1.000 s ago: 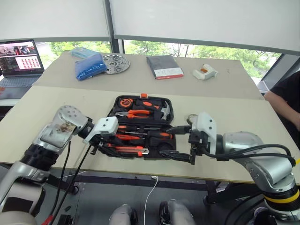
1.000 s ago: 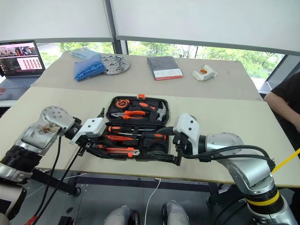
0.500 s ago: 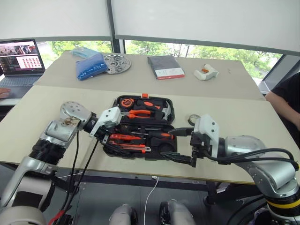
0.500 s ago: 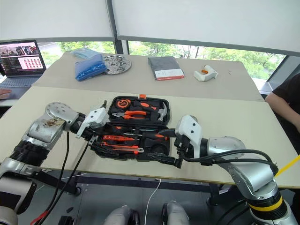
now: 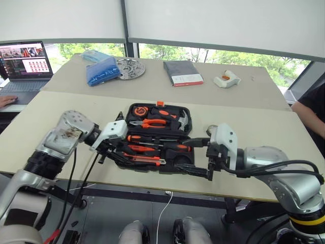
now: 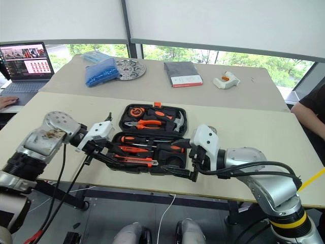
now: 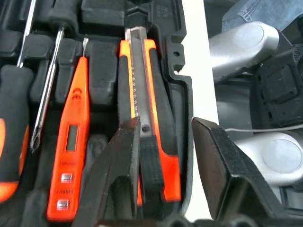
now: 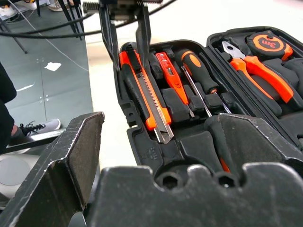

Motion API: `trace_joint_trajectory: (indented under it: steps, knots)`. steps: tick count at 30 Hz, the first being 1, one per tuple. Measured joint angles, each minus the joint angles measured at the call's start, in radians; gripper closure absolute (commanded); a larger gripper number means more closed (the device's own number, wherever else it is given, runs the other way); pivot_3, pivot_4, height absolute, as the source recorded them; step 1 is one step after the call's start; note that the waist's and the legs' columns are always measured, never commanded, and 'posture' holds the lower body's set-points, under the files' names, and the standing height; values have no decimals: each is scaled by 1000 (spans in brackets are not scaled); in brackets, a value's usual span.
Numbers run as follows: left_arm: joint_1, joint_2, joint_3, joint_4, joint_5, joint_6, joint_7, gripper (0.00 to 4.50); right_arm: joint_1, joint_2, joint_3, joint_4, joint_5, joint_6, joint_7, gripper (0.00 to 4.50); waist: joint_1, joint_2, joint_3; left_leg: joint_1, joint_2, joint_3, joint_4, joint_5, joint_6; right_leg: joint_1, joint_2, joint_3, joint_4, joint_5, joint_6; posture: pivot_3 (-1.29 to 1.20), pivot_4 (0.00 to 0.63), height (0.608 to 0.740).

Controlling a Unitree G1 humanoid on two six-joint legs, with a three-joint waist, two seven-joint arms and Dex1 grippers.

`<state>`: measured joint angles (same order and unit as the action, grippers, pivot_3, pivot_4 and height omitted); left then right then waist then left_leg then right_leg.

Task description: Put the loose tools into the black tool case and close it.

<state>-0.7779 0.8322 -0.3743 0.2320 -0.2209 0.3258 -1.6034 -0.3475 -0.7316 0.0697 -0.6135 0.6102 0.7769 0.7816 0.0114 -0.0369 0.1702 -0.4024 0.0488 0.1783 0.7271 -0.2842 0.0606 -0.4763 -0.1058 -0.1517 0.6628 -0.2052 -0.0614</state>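
Table (image 5: 264, 127) bears open black tool case (image 5: 175, 168)

You've got two beige tables (image 5: 264, 127) end to end, windows (image 5: 167, 52) w/ white blinds (image 5: 218, 20) behind, grey floor (image 5: 101, 223).

beige table (image 5: 40, 117) with open black tool case (image 5: 158, 137), small round object (image 5: 210, 128)

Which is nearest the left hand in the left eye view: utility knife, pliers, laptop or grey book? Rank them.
1. Utility knife, at the left hand, case's near edge.
2. Pliers, in the case's far half.
3. Grey book, back table.
4. Laptop, far left.
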Motion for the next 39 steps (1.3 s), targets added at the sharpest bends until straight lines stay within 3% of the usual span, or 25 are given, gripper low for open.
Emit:
trace_joint_trajectory:
  steps: [1, 6, 11, 12, 13, 17, 19, 29, 39]
  knots:
    - [-5, -11, 0, 13, 10, -2, 5, 2019, 0, 0, 0, 0, 0, 0, -1, 0, 0, 0, 0, 0, 0, 0, 0, 0, 0, 0, 0, 0, 0, 0, 0, 0, 150, 718]
    - [-20, -30, 0, 38, 58, -23, 14, 172, 4, 0, 0, 2, -1, 0, -20, 0, -4, 0, 0, 0, 0, 0, 0, 0, 0, 0, 0, 0, 0, 0, 0, 0, 150, 718]
    - [-21, -38, 0, 60, 87, -31, 14, 172, 6, 0, 0, 1, -1, 0, -26, 0, -2, 0, 0, 0, 0, 0, 0, 0, 0, 0, 0, 0, 0, 0, 0, 0, 150, 718]
    - [-21, -40, 0, 61, 96, -34, 13, 737, 6, 0, 0, 1, -1, 0, -27, 0, -1, 0, 0, 0, 0, 0, 0, 0, 0, 0, 0, 0, 0, 0, 0, 0, 150, 718]
    - [-21, -41, 0, 61, 102, -39, 12, 895, 6, 0, 0, 1, -1, 0, -28, 0, -1, 0, 0, 0, 0, 0, 0, 0, 0, 0, 0, 0, 0, 0, 0, 0, 150, 718]
    - [-19, -41, -16, 61, 105, -38, -3, 2407, 6, 0, 0, 1, 0, 0, -29, 0, -2, 0, 0, 0, 0, 0, 0, 0, 0, 0, 0, 0, 0, 0, 0, 0, 150, 718]
    - [-18, -39, -17, 59, 101, -32, -7, 2822, 6, 0, -1, 1, 1, 0, -30, 0, -2, 0, 0, 0, 0, 0, 0, 0, 0, 0, 0, 0, 0, 0, 0, 0, 150, 718]
    - [-56, 15, 15, 49, -88, 21, -7, 2822, 6, 0, -7, 1, 3, 1, -35, 0, -1, 0, 0, 0, 0, -1, 1, 0, 0, 0, -1, 0, 0, 0, 0, 0, 150, 718]
    - [-45, -90, -40, 86, 34, -84, -2, 2822, 8, 0, -9, 0, 3, 14, -40, 0, 0, 0, 0, 0, 0, -1, 1, 0, 0, 1, 0, -1, 0, 0, 0, 0, 150, 718]
